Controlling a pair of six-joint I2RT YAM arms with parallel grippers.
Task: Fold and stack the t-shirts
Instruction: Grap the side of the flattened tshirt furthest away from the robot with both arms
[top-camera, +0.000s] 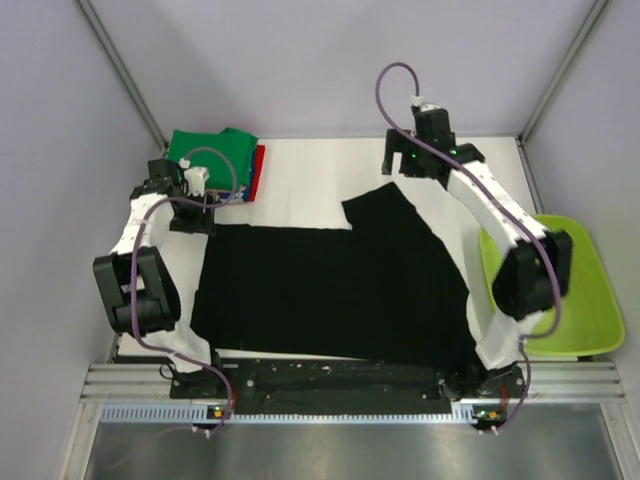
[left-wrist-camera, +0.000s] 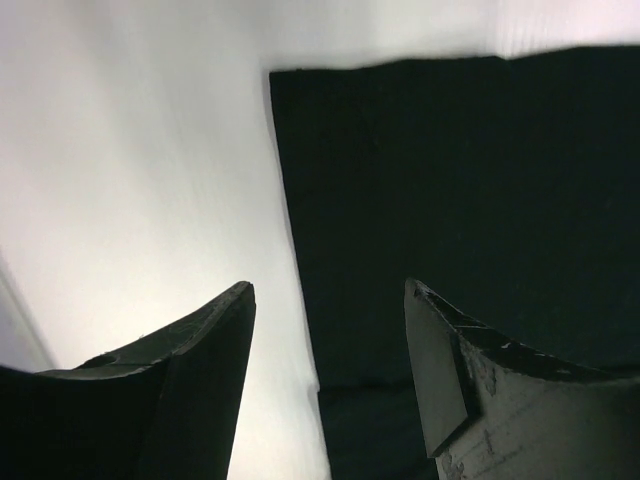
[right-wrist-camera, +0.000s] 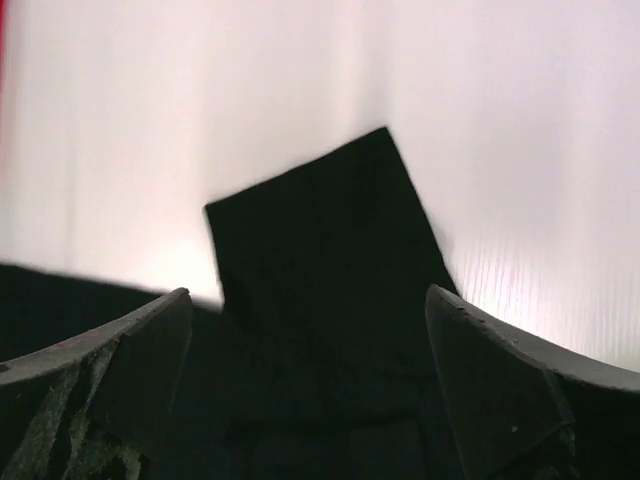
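Observation:
A plain black t-shirt lies spread flat on the white table, one sleeve sticking out toward the back. No light-blue mark shows on it. A folded green t-shirt lies on a folded red one at the back left; the blue-white one hardly shows. My left gripper is open over the shirt's back left corner. My right gripper is open just behind the sleeve's end. Both grippers are empty.
A lime-green plastic tub stands at the right edge, beside the right arm. Grey walls with metal posts close the back and sides. A black rail runs along the near edge between the arm bases.

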